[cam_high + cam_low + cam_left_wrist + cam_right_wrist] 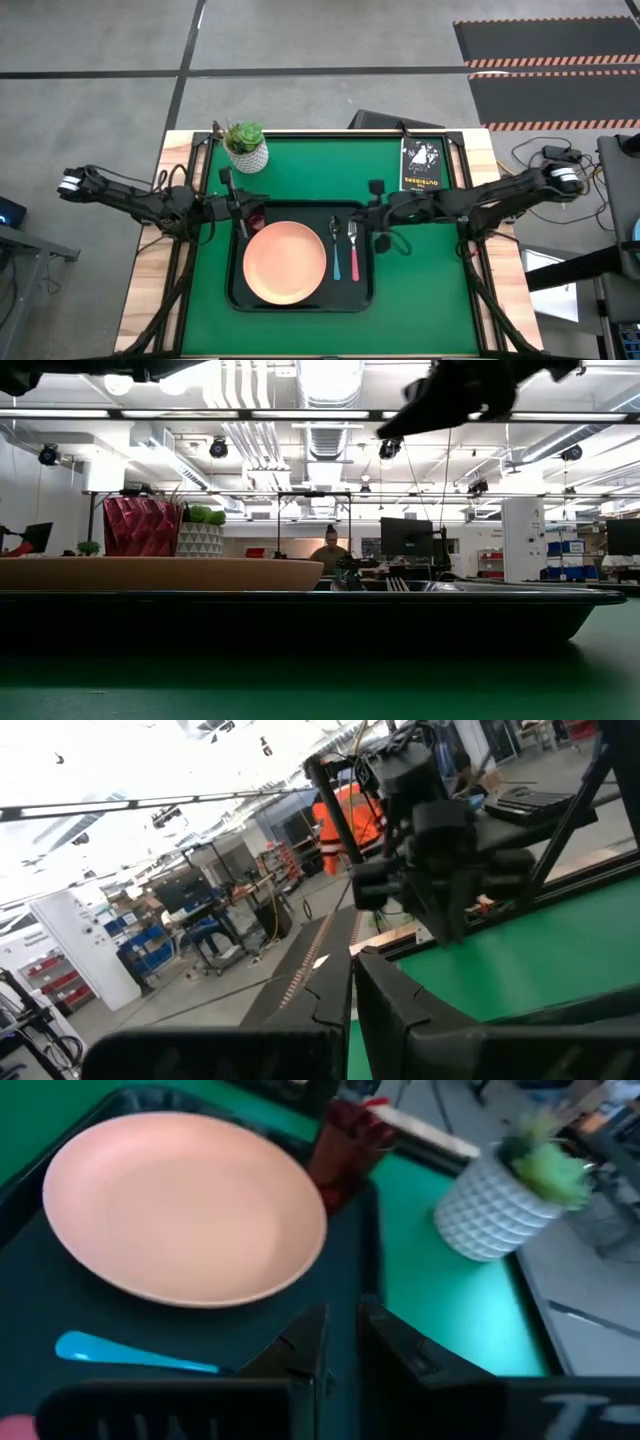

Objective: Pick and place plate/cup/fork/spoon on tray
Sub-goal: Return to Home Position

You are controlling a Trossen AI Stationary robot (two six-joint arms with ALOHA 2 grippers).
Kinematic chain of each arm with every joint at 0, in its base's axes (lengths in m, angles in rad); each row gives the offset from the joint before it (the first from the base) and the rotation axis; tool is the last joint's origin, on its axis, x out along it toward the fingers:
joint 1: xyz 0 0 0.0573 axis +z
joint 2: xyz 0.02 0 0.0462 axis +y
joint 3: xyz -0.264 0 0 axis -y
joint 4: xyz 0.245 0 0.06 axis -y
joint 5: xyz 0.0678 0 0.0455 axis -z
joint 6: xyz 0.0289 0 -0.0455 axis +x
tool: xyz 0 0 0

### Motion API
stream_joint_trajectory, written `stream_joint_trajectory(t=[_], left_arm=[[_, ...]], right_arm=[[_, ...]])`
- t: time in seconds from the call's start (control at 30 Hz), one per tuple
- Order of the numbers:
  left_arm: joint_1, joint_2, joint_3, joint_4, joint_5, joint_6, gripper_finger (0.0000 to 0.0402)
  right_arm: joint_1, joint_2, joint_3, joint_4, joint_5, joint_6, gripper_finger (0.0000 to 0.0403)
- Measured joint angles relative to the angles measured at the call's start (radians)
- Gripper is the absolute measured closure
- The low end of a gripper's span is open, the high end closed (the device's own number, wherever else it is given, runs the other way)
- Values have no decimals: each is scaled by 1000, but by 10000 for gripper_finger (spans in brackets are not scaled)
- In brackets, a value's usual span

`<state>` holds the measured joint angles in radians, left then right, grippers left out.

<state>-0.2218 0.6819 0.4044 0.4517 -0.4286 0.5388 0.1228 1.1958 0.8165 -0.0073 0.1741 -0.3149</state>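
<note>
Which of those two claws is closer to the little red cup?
The left. The left gripper sits right beside the cup at the tray's corner; the right gripper hovers past the fork, at the tray's right edge.

Green table [300,165] carries tray [238,285], plant pot [247,155], book [421,165].

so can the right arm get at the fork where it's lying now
Probably yes. The fork lies flat on the tray, on its right side, next to the spoon, with nothing on top. The right gripper hangs just beside it at the tray's right edge. The close spoon could make the grasp fiddly.
</note>
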Motion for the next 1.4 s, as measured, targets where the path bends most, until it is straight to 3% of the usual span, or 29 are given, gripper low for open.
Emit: stream_joint_trajectory(t=[0.4,0.8,1.13,1.27,1.4], left_arm=[[2,-9,-4,3,0,-35,402],[39,-241,-142,60,1,-141,402],[39,-392,-303,140,3,-216,402],[39,-426,-380,213,3,-227,402],[39,-445,-396,164,3,-281,402]], right_arm=[[-15,-486,-337,72,9,43,360],[-14,-858,-498,56,9,34,360],[-15,-1164,-570,-82,13,-11,360],[-16,-1195,-582,-174,11,-23,360],[-18,-1178,-591,-146,8,-39,360]])
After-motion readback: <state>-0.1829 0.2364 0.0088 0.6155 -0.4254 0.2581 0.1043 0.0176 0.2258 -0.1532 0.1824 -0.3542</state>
